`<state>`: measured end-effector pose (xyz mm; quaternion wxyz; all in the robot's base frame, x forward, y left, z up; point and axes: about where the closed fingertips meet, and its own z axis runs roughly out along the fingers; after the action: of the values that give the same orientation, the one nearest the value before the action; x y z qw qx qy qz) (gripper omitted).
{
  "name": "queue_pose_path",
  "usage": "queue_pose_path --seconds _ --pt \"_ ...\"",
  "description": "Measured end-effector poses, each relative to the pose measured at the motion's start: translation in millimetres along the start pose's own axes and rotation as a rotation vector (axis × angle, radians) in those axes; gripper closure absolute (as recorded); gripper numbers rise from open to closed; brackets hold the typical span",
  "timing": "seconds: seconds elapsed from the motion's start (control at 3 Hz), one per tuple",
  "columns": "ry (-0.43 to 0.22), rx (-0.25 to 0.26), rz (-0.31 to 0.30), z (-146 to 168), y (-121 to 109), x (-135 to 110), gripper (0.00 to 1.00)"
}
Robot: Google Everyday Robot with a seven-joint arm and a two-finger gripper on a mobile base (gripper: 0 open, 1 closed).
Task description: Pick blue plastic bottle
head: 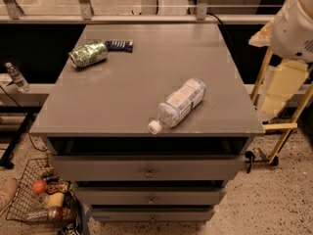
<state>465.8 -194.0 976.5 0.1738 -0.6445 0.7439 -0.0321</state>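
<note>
The blue plastic bottle [180, 103] lies on its side on the grey cabinet top [146, 72], near the front right. It is clear with a pale blue-and-white label, and its white cap [154, 127] points at the front edge. My arm's white joint [295, 26] shows at the upper right edge. The cream-coloured gripper part [279, 86] hangs below it, off the right side of the cabinet, well apart from the bottle and holding nothing that I can see.
A crushed green can [88, 54] and a dark flat packet [119, 45] lie at the back left. A tiny clear bottle [16, 77] stands on a ledge at left. A wire basket [39, 199] of items sits on the floor at left. A yellow stand [286, 126] is at right.
</note>
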Motion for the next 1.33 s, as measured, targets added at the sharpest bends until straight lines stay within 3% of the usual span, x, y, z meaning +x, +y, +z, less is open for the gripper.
queue_pose_path --seconds 0.33,0.67,1.0,1.33 --pt "-0.028 -0.004 -0.088 12 -17 -25 0.0" --pt "-0.045 0.002 -0.211 22 -19 -64 0.0" --pt "-0.019 -0.018 -0.329 50 -15 -97 0.0" --pt "0.008 -0.064 -0.41 81 -12 -116 0.0"
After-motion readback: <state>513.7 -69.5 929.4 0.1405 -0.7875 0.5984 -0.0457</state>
